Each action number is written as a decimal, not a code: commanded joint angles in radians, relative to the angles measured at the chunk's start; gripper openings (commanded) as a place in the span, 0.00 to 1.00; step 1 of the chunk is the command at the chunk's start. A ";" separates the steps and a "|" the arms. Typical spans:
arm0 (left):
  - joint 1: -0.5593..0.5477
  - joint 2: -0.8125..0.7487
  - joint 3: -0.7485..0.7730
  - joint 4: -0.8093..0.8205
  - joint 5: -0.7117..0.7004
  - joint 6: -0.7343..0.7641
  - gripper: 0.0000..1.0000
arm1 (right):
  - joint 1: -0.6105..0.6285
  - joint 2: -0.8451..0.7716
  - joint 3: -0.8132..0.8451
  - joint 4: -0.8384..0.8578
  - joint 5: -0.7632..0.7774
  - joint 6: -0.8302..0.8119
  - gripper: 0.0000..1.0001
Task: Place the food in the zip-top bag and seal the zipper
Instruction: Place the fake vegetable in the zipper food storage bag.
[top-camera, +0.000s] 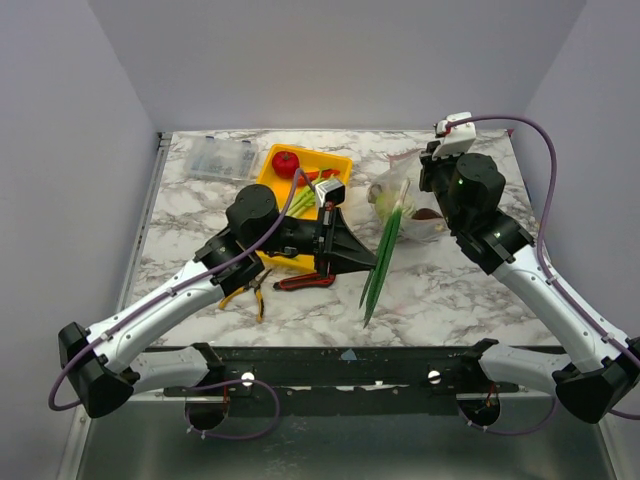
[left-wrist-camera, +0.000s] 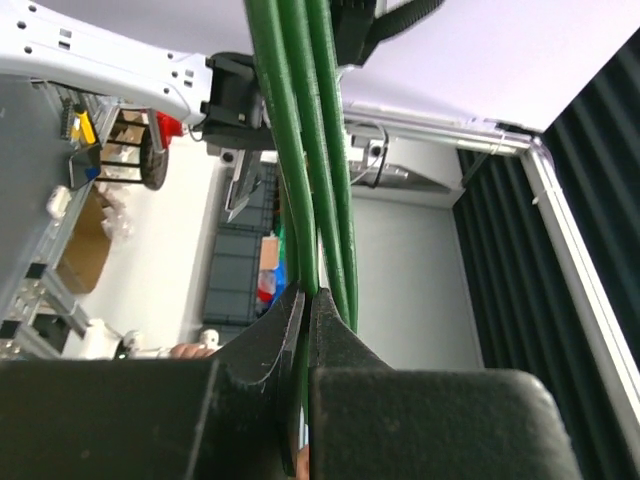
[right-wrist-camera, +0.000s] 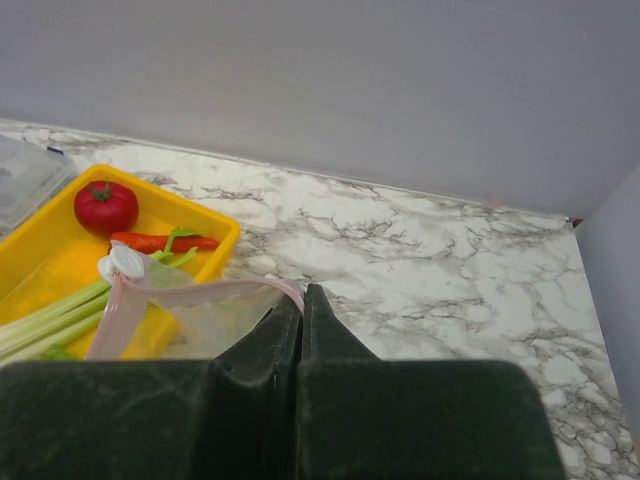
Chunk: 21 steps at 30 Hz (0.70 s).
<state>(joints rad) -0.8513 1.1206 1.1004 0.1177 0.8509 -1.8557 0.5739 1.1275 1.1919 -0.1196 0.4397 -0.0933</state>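
My left gripper (top-camera: 372, 258) is shut on the long green leaves of the leek (top-camera: 383, 255) and holds it slanted above the table, its upper end at the mouth of the zip-top bag (top-camera: 400, 205). In the left wrist view the leaves (left-wrist-camera: 310, 150) run up from the closed gripper (left-wrist-camera: 310, 295). My right gripper (top-camera: 432, 190) is shut on the bag's edge. In the right wrist view the gripper (right-wrist-camera: 302, 292) pinches the pink zipper (right-wrist-camera: 200, 292). Green and dark purple food shows inside the bag. A red tomato (right-wrist-camera: 105, 207) and an orange carrot (right-wrist-camera: 160, 241) lie in the yellow tray (top-camera: 268, 168).
Pale green stalks (right-wrist-camera: 50, 320) lie in the yellow tray (right-wrist-camera: 215, 228). A clear hard box (top-camera: 215, 158) stands at the back left. Yellow-handled pliers (top-camera: 250, 290) and a red-black utility knife (top-camera: 305, 281) lie under the left arm.
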 joint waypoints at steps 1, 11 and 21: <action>-0.010 0.058 0.018 0.038 -0.077 -0.136 0.00 | -0.003 -0.029 0.008 0.070 -0.025 0.022 0.01; -0.004 0.143 0.087 -0.055 -0.237 -0.283 0.00 | 0.000 -0.024 0.012 0.038 -0.032 0.041 0.01; 0.030 0.263 0.155 -0.135 -0.392 -0.322 0.00 | 0.000 -0.027 0.011 0.016 -0.004 0.090 0.01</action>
<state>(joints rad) -0.8272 1.3762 1.2041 0.0788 0.6109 -2.0678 0.5739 1.1255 1.1919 -0.1211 0.4175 -0.0357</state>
